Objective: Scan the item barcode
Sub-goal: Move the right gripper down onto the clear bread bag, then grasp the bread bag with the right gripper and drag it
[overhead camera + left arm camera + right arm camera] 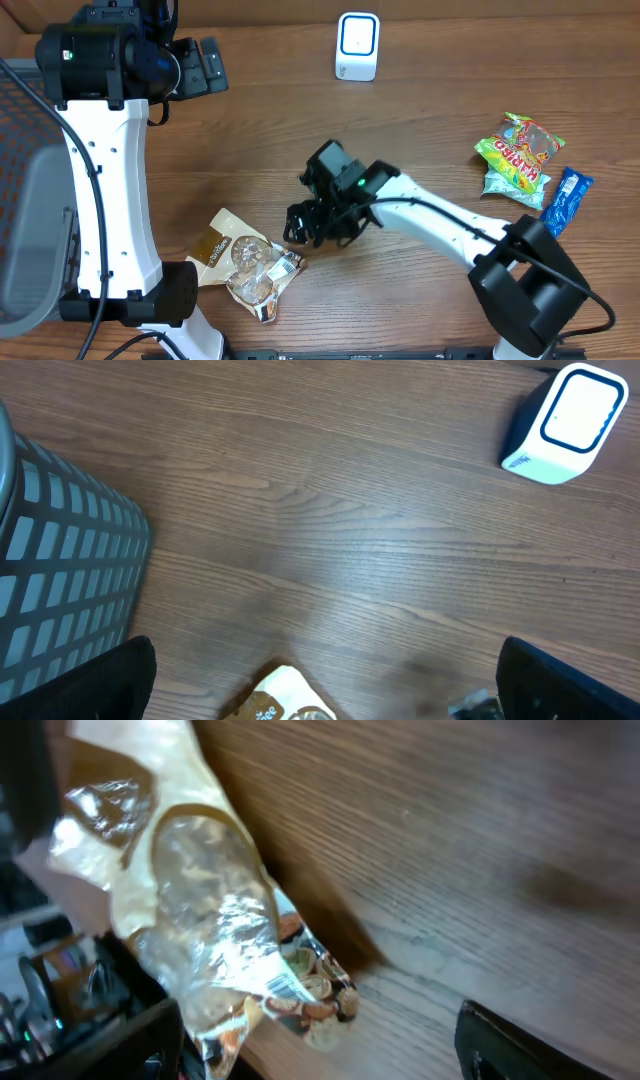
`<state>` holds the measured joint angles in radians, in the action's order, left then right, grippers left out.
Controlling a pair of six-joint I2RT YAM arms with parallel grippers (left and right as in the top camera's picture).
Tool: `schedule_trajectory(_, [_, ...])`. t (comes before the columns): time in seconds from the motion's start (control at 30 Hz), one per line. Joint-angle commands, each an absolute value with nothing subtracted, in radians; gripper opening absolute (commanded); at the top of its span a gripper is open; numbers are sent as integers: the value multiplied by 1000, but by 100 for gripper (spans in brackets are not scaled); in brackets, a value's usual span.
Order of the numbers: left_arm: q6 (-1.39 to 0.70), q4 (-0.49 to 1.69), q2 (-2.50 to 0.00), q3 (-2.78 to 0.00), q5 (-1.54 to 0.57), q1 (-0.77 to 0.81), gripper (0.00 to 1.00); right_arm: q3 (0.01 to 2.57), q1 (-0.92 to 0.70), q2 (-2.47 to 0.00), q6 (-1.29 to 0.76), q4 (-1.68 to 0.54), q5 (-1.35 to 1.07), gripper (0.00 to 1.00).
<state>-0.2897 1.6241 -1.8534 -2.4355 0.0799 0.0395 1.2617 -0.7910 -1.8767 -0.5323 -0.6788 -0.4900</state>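
Bag (250,265) lies near tabletop's (430,110) front edge; right fingers (520,1045) apart beside it, left fingers (560,685) apart, idle; better pinch one rim, white label (290,264) kept uncovered for scanner (357,47).

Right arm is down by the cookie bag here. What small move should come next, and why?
Probably lower and close the right gripper on the cookie bag at its near edge. Its jaws stand open, the bag lies on the table with that edge just below them, and the scanner stands well away, so the bag likely needs lifting before any scan.
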Motion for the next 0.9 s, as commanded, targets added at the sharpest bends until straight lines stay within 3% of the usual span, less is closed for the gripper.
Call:
schedule_trajectory(0.0, [-303, 1623, -1859, -2443, 85, 53, 100, 1190, -839, -1865, -746, -600, -447, 82])
schedule_trajectory(0.13, [-303, 1623, -1859, -2443, 85, 53, 100, 1178, -867, -1865, -778, -578, -476, 65])
schedule_trajectory(0.5, [-303, 1623, -1859, -2443, 85, 53, 100, 1179, -908, -1945, -786, -568, -546, 43])
schedule_trajectory(0.63, [-303, 1623, -1859, -2443, 85, 53, 100, 1179, -891, -1964, -789, -565, -570, 25])
schedule_trajectory(0.73, [-303, 1623, -1859, -2443, 85, 53, 100, 1179, -891, -1964, -789, -562, -570, 4])
schedule_trajectory(0.87, [-303, 1623, -1859, -2443, 85, 53, 100, 1180, -872, -1964, -788, -562, -578, 4])
